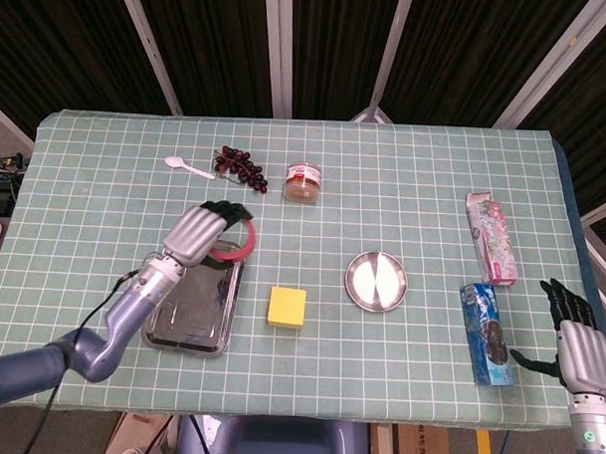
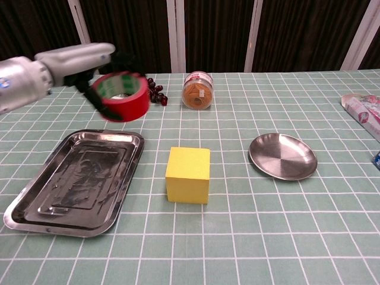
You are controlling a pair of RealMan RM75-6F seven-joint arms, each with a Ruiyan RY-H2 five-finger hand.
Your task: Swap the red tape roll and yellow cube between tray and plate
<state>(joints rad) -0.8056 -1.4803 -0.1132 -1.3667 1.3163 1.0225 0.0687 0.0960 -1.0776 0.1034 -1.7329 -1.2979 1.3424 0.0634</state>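
Red tape roll (image 2: pixel 122 96) is held in the left hand (image 1: pixel 201 234), fingers and thumb gripping the ring from outside, up in the air above the far end of the steel tray (image 2: pixel 35 209). Roll is tilted, its green inner face toward the chest camera. Yellow cube (image 1: pixel 286 308) sits on the green checked tablecloth (image 1: pixel 404 181), between tray and round metal plate (image 1: pixel 376 281), touching neither (neither holds anything). Right hand (image 1: pixel 581 342) is at the table's near right corner, fingers spread, holding nothing, just beside a blue biscuit pack (image 1: pixel 486 333). Farther back: pink box (image 1: pixel 491 237), jar (image 2: pixel 198 91), dark grapes (image 1: pixel 238 167), white spoon (image 1: pixel 187 166).
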